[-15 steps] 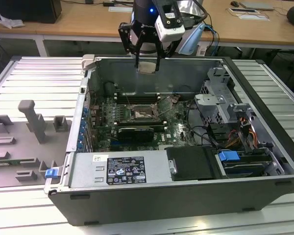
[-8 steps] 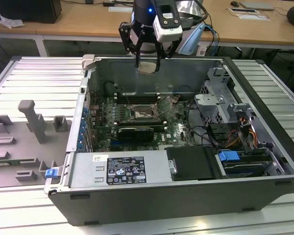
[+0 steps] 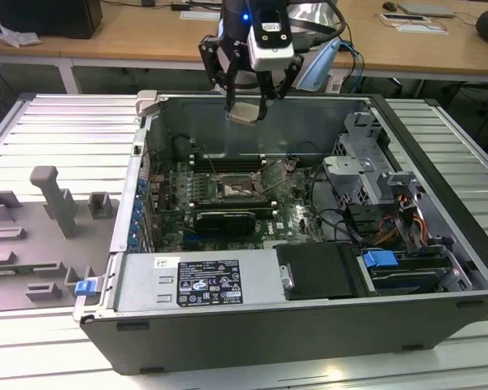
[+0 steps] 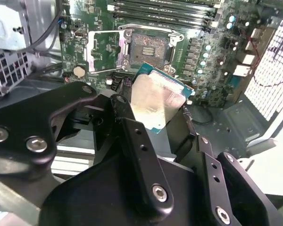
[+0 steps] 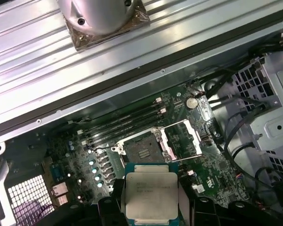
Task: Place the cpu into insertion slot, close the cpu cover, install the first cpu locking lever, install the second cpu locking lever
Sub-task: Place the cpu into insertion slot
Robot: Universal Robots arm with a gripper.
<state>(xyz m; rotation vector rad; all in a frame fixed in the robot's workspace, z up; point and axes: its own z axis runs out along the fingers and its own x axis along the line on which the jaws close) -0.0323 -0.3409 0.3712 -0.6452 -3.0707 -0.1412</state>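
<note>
My gripper (image 3: 246,107) hangs above the open computer case, shut on the cpu (image 3: 246,113), a flat square chip with a pale silver top. In both wrist views the cpu (image 4: 155,101) (image 5: 151,195) sits pinched between the black fingers (image 4: 127,127), held tilted. Well below it on the green motherboard lies the insertion slot (image 3: 237,186) (image 4: 148,44) (image 5: 142,149), uncovered, with its contact field exposed. The cpu cover (image 5: 181,139) (image 4: 103,47) is swung open beside the socket. The chip is well above the board, touching nothing but the fingers.
The case wall (image 3: 260,122) stands behind the gripper. Memory slots (image 3: 228,164) run along the socket and a long black card (image 3: 224,219) lies in front. A drive cage (image 3: 366,175), cables (image 3: 407,219) and power supply (image 3: 195,280) fill the case. A grey fixture (image 3: 53,203) stands at the exterior view's left.
</note>
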